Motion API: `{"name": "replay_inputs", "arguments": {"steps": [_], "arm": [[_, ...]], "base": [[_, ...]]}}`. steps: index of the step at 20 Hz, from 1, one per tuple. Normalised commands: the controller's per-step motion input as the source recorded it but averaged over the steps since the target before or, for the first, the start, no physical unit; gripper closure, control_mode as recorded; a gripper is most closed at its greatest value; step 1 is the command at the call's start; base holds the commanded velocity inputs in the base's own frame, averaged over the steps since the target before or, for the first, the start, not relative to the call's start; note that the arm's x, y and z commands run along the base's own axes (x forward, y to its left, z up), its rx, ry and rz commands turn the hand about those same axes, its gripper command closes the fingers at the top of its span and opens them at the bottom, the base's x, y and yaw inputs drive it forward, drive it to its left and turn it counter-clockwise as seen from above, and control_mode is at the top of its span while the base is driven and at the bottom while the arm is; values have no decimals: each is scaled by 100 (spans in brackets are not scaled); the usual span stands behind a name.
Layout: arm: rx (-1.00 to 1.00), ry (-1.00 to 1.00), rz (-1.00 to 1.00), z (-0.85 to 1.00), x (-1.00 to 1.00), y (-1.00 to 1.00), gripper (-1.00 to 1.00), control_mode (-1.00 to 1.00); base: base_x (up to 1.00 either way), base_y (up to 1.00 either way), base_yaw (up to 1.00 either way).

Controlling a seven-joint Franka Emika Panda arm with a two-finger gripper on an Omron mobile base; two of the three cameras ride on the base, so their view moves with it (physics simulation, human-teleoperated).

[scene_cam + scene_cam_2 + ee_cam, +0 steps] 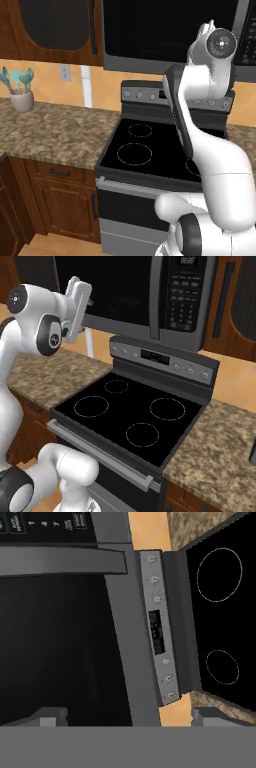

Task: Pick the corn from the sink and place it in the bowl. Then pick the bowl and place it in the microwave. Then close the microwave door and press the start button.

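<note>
The black microwave (pixel 145 296) hangs above the stove, and its door (pixel 105 286) with the dark glass window stands shut. The grey door handle (pixel 156 296) runs beside the button panel (pixel 186 291). My gripper (pixel 130 717) is open and empty, held up close in front of the door's (pixel 55 647) dark window near its lower edge. In the rolled hand view the handle (pixel 60 562) lies across the top and the button panel (pixel 45 522) sits at the upper left. My white wrist (pixel 216 45) is raised level with the microwave (pixel 170 35). The corn, the sink and the bowl are out of view.
Below the microwave is the grey-fronted stove with its black cooktop (pixel 150 150) and knob panel (pixel 160 358). Speckled granite counters (pixel 50 130) flank it on both sides. A cup of teal utensils (pixel 21 97) stands at the far left, under a wooden cabinet (pixel 50 25).
</note>
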Motion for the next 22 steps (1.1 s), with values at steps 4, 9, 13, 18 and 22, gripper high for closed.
{"name": "replay_inputs", "arguments": {"steps": [4, 9, 13, 18, 22], "arm": [[-35, 8, 13, 0, -97, -20, -100, -100], [-37, 8, 22, -2, -93, -17, -100, -100], [-46, 9, 22, -11, -94, -12, -100, -100], [-42, 12, 10, -6, -69, -8, -100, -100], [-43, -6, 0, 0, -27, -34, 100, -100]], "base": [[0, 0, 0], [0, 0, 0], [0, 0, 0], [0, 0, 0], [0, 0, 0]]}}
